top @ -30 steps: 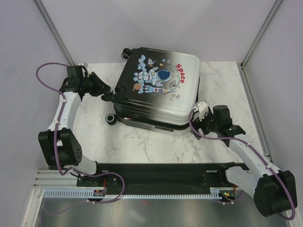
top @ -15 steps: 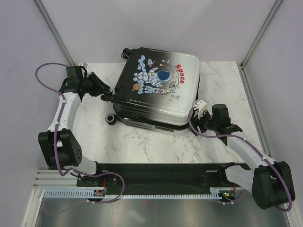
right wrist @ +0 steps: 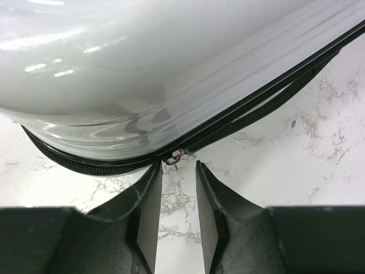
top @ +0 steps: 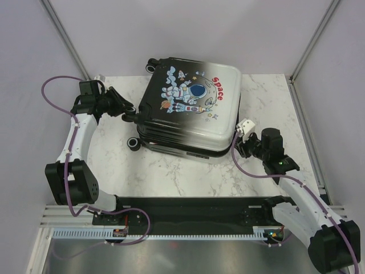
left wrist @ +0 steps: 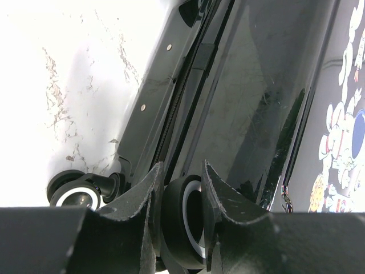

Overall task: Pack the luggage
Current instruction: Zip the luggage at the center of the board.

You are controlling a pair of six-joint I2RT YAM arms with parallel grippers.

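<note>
Luggage (top: 191, 114) on marble-look tbl (top: 182, 177); walls (top: 188, 28) prob lilac

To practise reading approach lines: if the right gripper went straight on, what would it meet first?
Probably the zipper pull on the luggage seam, which hangs just ahead of the right gripper; depth is unclear.

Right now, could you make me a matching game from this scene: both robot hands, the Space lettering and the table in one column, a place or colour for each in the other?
1. left hand
2. right hand
3. Space lettering
4. table

a. red, on the white end of the luggage
b. white marble pattern
c. fingers either side of a black wheel
d. fingertips at the zipper pull

Pairs: 1-c, 2-d, 3-a, 4-b
</note>
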